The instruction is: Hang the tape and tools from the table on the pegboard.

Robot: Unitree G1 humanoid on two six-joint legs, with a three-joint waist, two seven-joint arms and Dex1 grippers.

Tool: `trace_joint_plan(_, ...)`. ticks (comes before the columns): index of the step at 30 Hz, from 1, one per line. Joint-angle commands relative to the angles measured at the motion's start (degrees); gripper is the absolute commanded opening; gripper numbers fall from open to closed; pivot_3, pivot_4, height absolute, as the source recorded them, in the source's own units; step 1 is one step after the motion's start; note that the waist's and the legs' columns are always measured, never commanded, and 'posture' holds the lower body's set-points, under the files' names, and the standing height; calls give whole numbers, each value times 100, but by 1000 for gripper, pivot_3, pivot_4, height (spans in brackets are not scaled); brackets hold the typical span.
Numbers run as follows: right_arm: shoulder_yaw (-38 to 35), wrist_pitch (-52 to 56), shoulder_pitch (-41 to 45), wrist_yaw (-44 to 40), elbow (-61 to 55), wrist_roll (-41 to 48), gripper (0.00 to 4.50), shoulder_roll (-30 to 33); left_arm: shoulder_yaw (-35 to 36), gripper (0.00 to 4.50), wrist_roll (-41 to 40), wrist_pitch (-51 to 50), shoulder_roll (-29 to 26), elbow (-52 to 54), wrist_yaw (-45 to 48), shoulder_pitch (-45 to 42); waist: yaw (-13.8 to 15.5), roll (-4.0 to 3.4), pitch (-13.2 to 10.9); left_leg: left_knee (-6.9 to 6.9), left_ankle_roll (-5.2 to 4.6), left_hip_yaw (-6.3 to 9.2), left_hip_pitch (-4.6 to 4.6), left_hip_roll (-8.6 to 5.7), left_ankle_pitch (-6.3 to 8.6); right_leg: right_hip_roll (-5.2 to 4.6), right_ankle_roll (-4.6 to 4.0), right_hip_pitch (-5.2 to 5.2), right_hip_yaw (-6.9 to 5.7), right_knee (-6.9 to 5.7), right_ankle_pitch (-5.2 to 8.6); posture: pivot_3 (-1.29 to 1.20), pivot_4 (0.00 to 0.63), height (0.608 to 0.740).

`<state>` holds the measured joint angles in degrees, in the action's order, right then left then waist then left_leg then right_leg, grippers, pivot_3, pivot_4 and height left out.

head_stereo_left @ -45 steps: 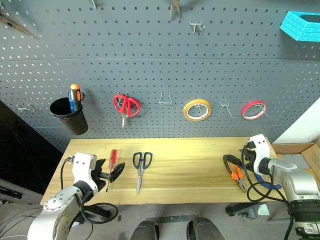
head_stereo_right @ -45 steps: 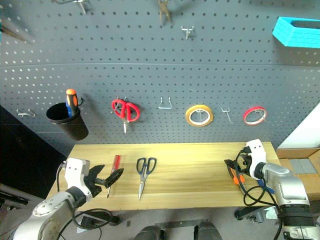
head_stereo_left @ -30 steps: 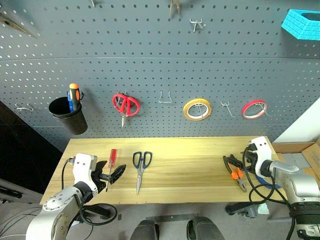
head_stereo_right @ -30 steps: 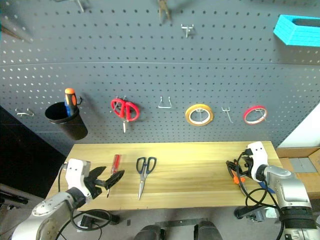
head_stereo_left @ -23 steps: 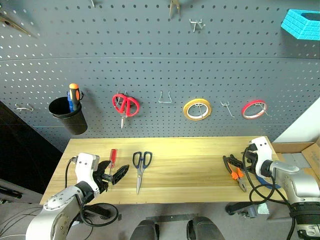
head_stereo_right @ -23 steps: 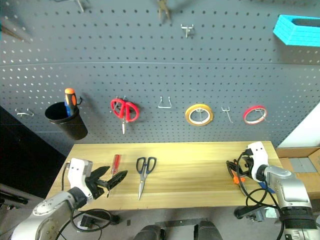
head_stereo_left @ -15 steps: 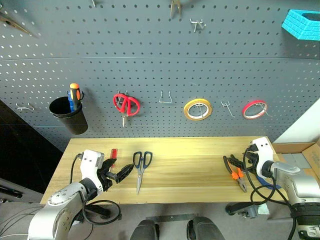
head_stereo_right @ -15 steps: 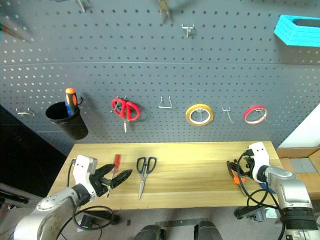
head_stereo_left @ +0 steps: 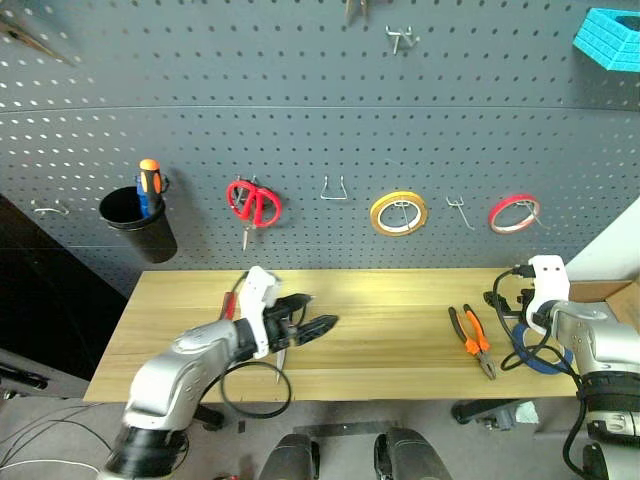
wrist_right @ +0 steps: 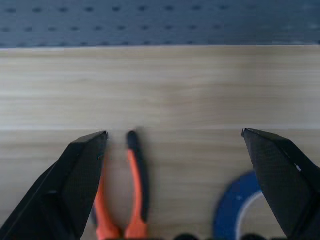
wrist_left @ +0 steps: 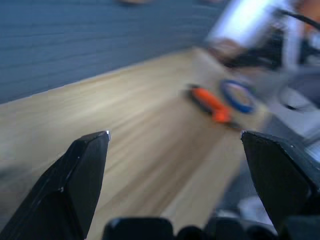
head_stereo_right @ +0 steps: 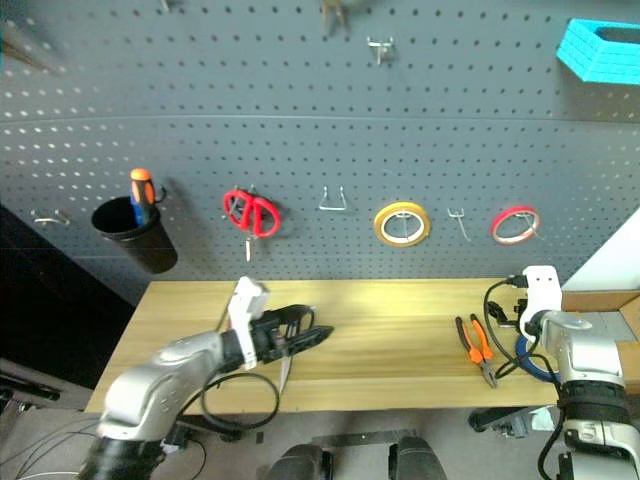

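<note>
The left claw [head_stereo_left: 315, 325] is seen spread wide and empty over the dark blue-handled scissors [head_stereo_left: 282, 347] on the light wooden table [head_stereo_left: 390, 330]. The right claw [wrist_right: 175, 175] – also released – hangs above the orange-and-black pliers [head_stereo_left: 472, 341] and thin blue tape ring [head_stereo_left: 535, 355]. The red-handled screwdriver [head_stereo_left: 230, 303] lies partly hidden behind the left arm.

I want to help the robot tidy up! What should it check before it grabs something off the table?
1. Left gripper open: ok.
2. Right gripper open: ok.
3. Pliers lying free on the table: ok.
4. Blue tape lying by the pliers, in front of the right gripper: ok.
5. Dark blue scissors in clear sight: not ok, the left arm covers most of them.
6. Free hook on the pegboard: ok.
</note>
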<state>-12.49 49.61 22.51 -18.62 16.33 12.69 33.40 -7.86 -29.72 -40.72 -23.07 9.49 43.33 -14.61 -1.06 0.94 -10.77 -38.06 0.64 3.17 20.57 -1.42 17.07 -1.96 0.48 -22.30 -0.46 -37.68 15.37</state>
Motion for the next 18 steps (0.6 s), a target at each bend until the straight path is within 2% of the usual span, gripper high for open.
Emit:
trace_joint_plan(1,-172,477,112,110,-35,36,4475,93,-731,4500,333,259,413,-387,246,-487,-73,3,-68,0,-3,2,13,0,1,-1,-1,-4,0,3,-1,-136,268,740)
trace_joint_plan(6,-495,1275,-226,-185,-435,344,4475,391,-1253,4500,532,413,534,-333,462,-360,-240,-19,-316,9,-39,-11,36,8,22,-6,-7,-30,2,4,7,-157,320,740)
trace_joint_plan(9,-561,1500,-616,-478,-722,498,4475,659,-1498,4500,646,429,469,-52,492,-170,-255,-21,-423,8,-53,-16,93,11,30,-7,-10,-95,3,-7,14,-161,349,740)
trace_joint_plan(14,-646,1612,-1104,-921,-1113,806,4475,801,-1459,4500,499,193,394,532,350,195,-263,-19,-644,-19,-55,-14,114,10,31,-14,-7,-107,1,-17,11,-159,380,740)
trace_joint_plan(18,-297,1275,-1283,-1271,-1136,763,4475,862,-1415,4500,463,29,278,855,259,471,-286,-23,-771,-53,-55,-15,119,10,31,-14,4,-107,2,-29,4,-145,393,740)
